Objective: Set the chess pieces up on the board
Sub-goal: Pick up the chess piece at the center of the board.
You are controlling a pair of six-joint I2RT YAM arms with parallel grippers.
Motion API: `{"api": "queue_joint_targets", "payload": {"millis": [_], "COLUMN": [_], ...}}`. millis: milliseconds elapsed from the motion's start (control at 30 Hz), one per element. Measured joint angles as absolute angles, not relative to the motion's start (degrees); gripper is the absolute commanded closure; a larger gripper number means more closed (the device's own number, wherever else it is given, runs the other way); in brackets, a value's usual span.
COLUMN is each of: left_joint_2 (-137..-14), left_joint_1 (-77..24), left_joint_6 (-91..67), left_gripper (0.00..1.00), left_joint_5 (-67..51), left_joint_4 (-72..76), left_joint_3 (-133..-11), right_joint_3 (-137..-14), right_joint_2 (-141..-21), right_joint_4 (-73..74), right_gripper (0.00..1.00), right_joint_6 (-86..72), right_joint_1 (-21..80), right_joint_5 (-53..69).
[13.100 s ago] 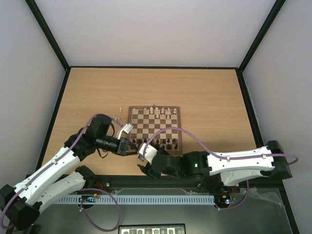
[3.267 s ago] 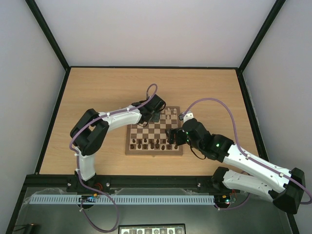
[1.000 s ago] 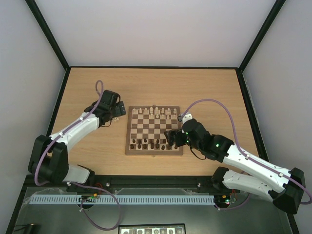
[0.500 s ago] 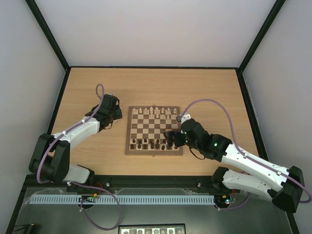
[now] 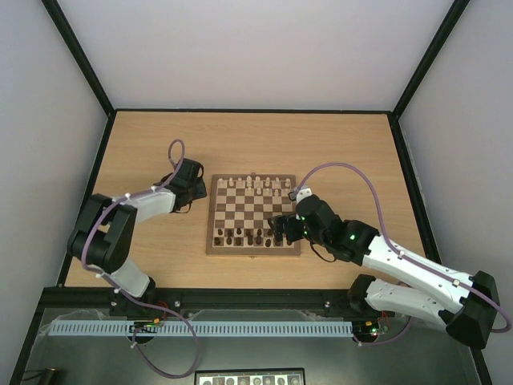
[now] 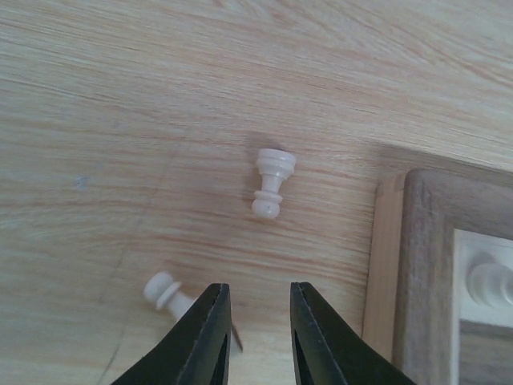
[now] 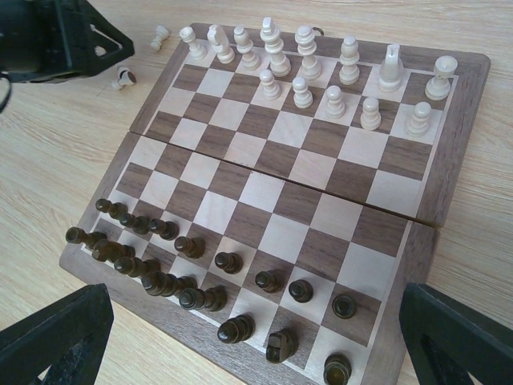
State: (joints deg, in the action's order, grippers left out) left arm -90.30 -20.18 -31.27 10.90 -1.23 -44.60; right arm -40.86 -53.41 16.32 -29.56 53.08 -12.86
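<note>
Chessboard: checked light and dark wood, mid-brown border | turned cream chess pieces lined its far rows | two cream pawns lay sideways on woodgrain table | left gripper: black fingers nearly together, gap empty | right gripper: spread wide, empty.

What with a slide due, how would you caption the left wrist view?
Narrowly parted jaws near two pale chess pieces lying on the table beside the board.

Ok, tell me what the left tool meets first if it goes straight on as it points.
Probably the pale pawn lying on its side just ahead of the left tool, roughly in its line. Depth is unclear, so it may touch the table short of the pawn first.
</note>
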Motion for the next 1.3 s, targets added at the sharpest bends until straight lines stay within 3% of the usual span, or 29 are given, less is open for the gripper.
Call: {"api": "queue_joint_targets", "payload": {"millis": [300, 1300], "left_joint_2": [-98.4, -103.9], "left_joint_1": [-20.2, -20.2], "left_joint_6": [-31.1, -31.0], "left_gripper": [0.83, 0.84], "left_joint_5": [10.5, 14.1], "left_joint_4": [3.4, 11.5], "left_joint_3": [-46.2, -47.8], "right_joint_3": [-40.8, -40.6], "right_joint_2": [-53.4, -54.1], "right_joint_4": [16.3, 15.1], "right_gripper": [0.01, 0.02], "right_joint_6": [-29.5, -28.9], "right_joint_1": [53.1, 53.1], "right_joint_5": [-12.9, -12.9]}}
